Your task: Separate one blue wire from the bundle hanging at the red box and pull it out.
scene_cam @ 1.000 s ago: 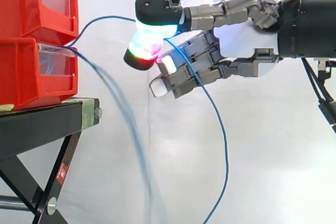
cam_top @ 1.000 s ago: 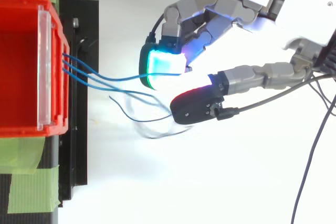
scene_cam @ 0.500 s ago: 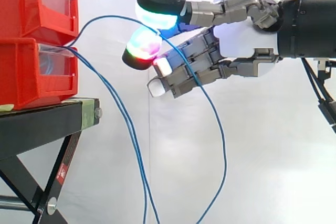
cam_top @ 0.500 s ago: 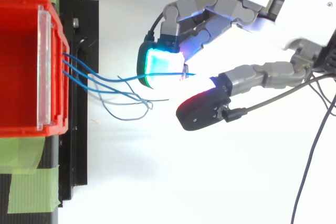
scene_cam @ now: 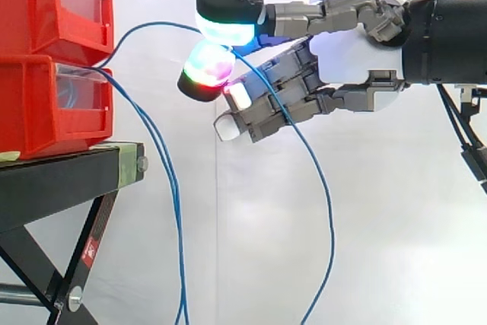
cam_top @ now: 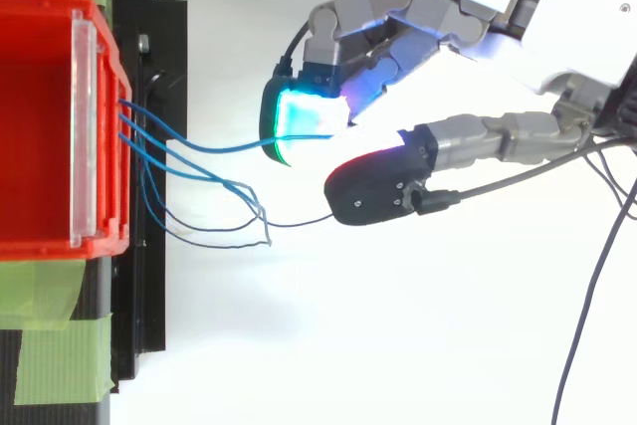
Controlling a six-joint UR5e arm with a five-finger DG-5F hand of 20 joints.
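The robot hand is pinching one blue wire between glowing pads, near the red box (other wires are hanging loose).

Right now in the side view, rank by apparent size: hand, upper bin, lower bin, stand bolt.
1. Hand, fingers pinching the wire.
2. Upper bin and lower bin: alike, both cut off by the frame edge, so unranked.
3. Bolt.
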